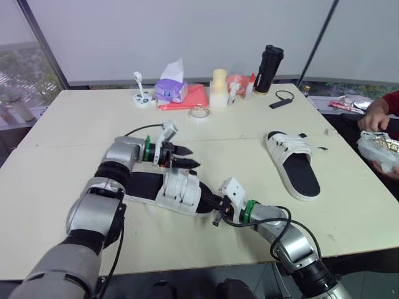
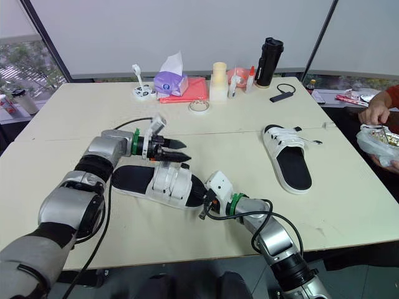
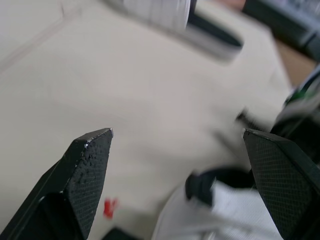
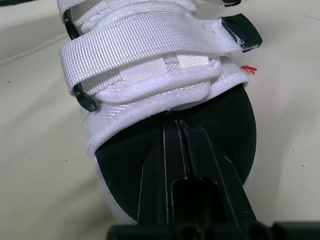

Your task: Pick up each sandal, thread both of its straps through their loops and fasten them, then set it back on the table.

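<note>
The near sandal lies flat at the table's centre-left, with a black footbed and white straps. In the right wrist view both straps run through black loops and are folded down, and one black strap tab sticks out. My right gripper is shut, with its fingertips resting on the toe end of the footbed just below the front strap. My left gripper hovers open just beyond the sandal's straps, its fingers spread wide. The second sandal lies on the right side of the table.
At the table's far edge stand a purple tissue box, a red cloth, a tape roll, small bottles and a black flask. A person's hand holds a bag at the right edge.
</note>
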### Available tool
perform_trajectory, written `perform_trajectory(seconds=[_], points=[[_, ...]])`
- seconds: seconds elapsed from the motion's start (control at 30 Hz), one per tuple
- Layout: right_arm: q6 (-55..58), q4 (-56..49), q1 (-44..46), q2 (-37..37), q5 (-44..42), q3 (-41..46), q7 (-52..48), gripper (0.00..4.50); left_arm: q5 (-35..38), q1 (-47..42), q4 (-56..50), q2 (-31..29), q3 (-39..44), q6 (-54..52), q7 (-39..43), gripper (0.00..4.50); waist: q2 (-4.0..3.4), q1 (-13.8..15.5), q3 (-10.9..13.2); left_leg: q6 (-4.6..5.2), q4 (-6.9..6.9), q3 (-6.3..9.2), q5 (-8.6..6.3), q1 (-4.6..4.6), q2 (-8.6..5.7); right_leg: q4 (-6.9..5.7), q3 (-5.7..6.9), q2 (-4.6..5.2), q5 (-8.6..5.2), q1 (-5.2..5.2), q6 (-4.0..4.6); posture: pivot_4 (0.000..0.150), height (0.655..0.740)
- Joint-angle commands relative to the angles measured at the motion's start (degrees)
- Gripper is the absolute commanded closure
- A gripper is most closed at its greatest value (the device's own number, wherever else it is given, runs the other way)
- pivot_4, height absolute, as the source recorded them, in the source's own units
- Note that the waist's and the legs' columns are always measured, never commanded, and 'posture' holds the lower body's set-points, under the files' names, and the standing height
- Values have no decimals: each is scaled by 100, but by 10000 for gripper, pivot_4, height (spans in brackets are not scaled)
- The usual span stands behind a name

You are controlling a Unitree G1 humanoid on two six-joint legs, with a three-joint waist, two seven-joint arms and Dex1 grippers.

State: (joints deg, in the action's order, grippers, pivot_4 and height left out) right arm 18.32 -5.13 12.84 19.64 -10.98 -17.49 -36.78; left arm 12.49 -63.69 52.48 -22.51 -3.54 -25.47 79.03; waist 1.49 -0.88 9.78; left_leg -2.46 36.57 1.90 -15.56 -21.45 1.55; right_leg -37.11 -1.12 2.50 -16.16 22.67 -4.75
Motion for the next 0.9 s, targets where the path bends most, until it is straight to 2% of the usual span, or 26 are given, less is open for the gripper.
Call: perform_trajectory(seconds=[0.03, 0.17, 0.3, 0.5, 0.77, 0.9], points=[[388, -37, -227, 272, 111, 302, 146, 45000, 638, 141, -1258, -362, 530, -899, -35, 510, -8, 5, 6, 0, 0, 1, 0, -5, 0, 0, 0, 0, 0, 3, -1, 1500, 7400], [734, -888, -245, 468, -122, 587, 109, 45000, 1009, 1048, -2767, -1003, 712, -1826, -170, 510, -26, -9, 17, -1, -10, -5, 0, -7, -3, -1, -9, 10, -4, 11, -9, 1500, 7400], [1087, -1492, -205, 635, -322, 852, 86, 45000, 1385, 1902, -3727, -1523, 914, -2507, -363, 510, -13, 11, 41, -1, -23, 0, 0, -19, -3, -1, -8, 9, -4, 29, -9, 1500, 7400], [1525, -2092, -189, 1050, -522, 1202, -71, 45000, 1949, 3024, -4824, -2202, 1245, -3265, -566, 510, -20, 3, 62, -1, -12, 0, 0, -90, 2, -17, -8, 7, -3, 102, -7, 1500, 7400], [1829, -2435, -182, 1426, -761, 1374, -265, 45000, 2408, 4059, -5681, -2551, 1335, -3590, -875, 510, -24, 8, 67, -1, -9, -2, 0, -90, 1, -14, -9, 9, -3, 100, -6, 1500, 7400], [2092, -2731, -189, 1619, -1042, 1427, -438, 45000, 2535, 4468, -5872, -2350, 1222, -3619, -1158, 510, -25, 10, 68, -1, -8, -2, 0, -91, 2, -15, -9, 10, -3, 101, -6, 1500, 7400]])
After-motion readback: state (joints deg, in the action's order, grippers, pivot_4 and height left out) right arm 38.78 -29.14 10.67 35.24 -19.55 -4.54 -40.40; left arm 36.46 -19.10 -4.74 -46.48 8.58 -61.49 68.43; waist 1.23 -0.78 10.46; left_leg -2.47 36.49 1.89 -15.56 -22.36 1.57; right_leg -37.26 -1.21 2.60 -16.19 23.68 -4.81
